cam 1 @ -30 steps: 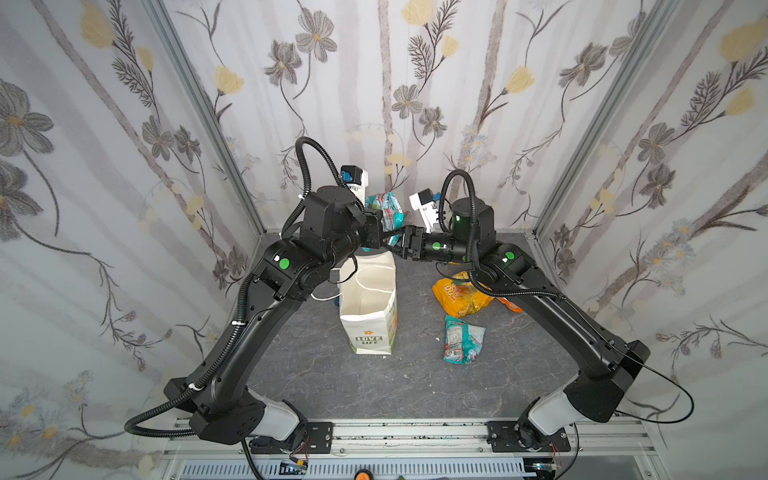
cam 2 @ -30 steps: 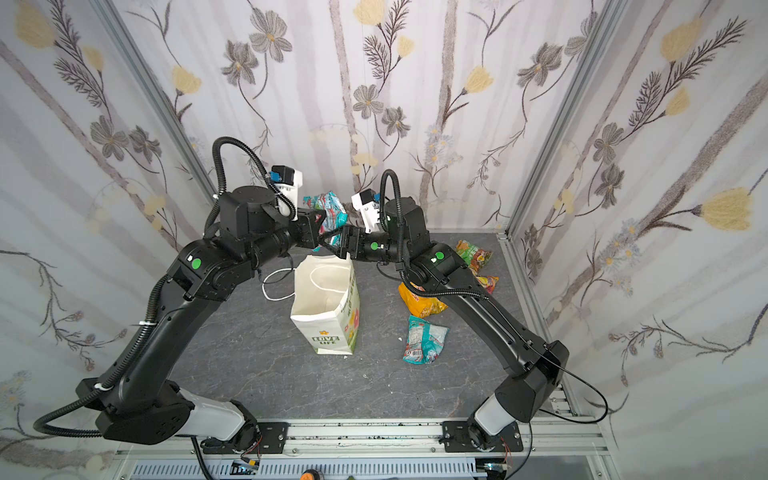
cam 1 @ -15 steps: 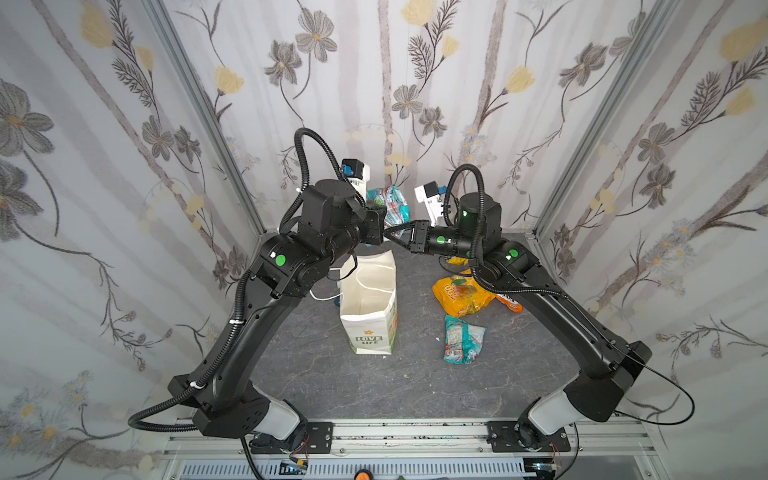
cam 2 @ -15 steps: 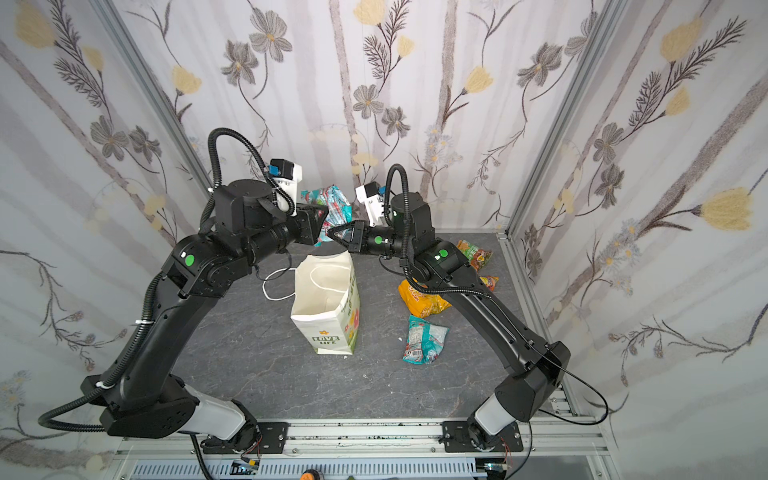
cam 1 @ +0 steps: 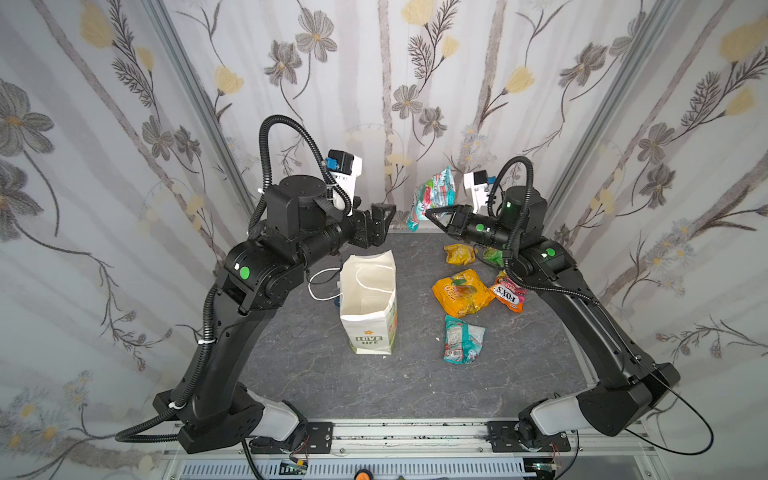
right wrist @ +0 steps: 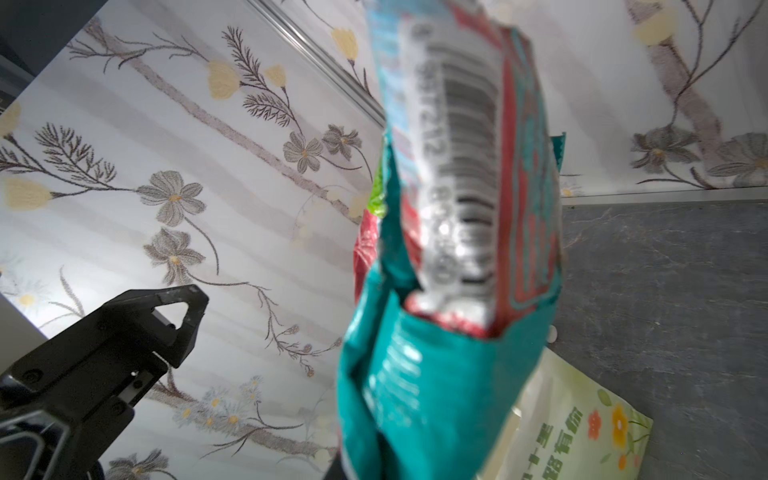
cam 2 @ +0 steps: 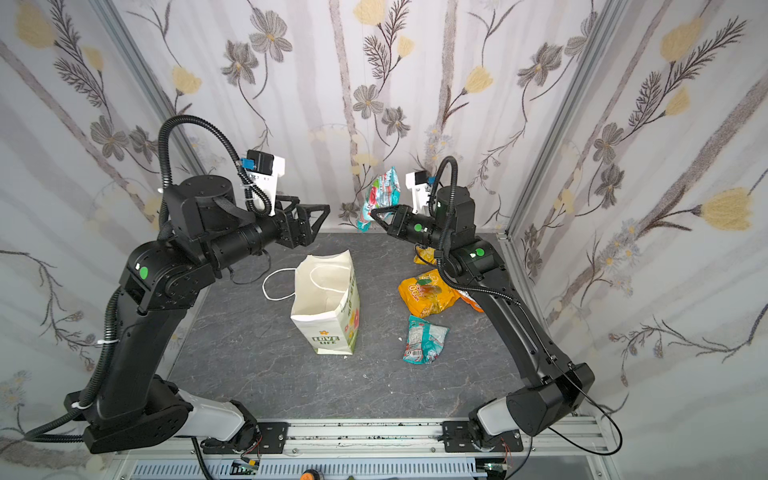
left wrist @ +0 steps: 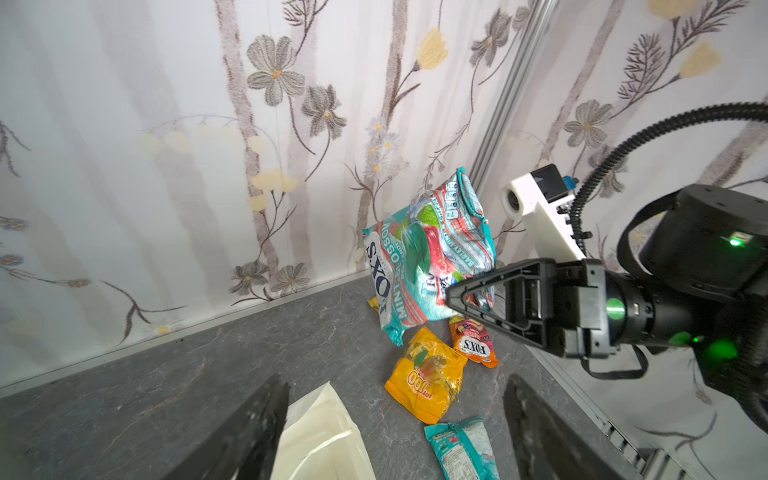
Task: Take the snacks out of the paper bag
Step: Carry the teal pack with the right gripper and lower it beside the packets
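Observation:
My right gripper (cam 1: 430,212) is shut on the lower edge of a teal-white FOX'S snack packet (cam 1: 432,194), held in the air near the back wall, right of the paper bag (cam 1: 370,299). The packet fills the right wrist view (right wrist: 449,249) and hides those fingers. My left gripper (cam 1: 380,214) hovers open and empty above the bag's back rim, a gap away from the packet (left wrist: 428,266). The white LOVE LIFE bag (cam 2: 328,303) stands upright with its mouth open. On the table to its right lie several snacks: yellow (cam 1: 459,253), green (cam 1: 492,255), orange-yellow (cam 1: 461,293), red-orange (cam 1: 509,293) and teal (cam 1: 463,338).
A white cord handle (cam 1: 322,284) of the bag trails on the grey table (cam 1: 316,374) to the bag's left. Flowered curtain walls close in the back and both sides. A metal rail (cam 1: 395,432) runs along the front edge.
The left gripper held the FOX'S packet; the right gripper shut on it. The left has opened and drawn back leftward, and the right arm has carried the packet rightward.

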You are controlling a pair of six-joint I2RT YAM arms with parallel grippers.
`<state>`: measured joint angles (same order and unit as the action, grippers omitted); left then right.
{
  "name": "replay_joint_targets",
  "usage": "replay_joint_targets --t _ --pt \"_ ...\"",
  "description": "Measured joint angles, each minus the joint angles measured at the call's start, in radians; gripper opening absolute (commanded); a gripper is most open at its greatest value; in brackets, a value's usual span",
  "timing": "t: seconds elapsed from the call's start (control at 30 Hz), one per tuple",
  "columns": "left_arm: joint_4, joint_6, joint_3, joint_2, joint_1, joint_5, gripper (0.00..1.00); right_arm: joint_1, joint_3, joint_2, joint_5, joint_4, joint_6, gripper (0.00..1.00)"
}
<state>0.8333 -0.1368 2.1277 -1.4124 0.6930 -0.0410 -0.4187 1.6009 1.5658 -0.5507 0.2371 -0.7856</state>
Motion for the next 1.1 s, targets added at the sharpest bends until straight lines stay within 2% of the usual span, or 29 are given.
replay_joint_targets --t 0.2,0.47,0.67,0.8,1.1 --pt "-0.036 0.002 -0.122 0.031 0.000 -0.160 0.99 0.180 -0.272 -0.179 -0.013 -0.061 -0.017 0.00" --pt "-0.052 0.033 -0.181 0.028 0.002 -0.335 1.00 0.469 -0.649 -0.418 -0.026 -0.108 -0.040 0.00" --pt "-0.050 0.069 -0.192 0.013 0.008 -0.388 1.00 0.663 -0.930 -0.542 -0.054 -0.154 -0.043 0.00" --pt "-0.051 0.084 -0.213 0.015 0.010 -0.391 1.00 0.719 -1.069 -0.546 -0.101 -0.159 -0.043 0.00" --pt "-0.052 0.093 -0.243 0.023 0.010 -0.389 1.00 0.739 -1.197 -0.423 -0.172 -0.317 -0.031 0.00"
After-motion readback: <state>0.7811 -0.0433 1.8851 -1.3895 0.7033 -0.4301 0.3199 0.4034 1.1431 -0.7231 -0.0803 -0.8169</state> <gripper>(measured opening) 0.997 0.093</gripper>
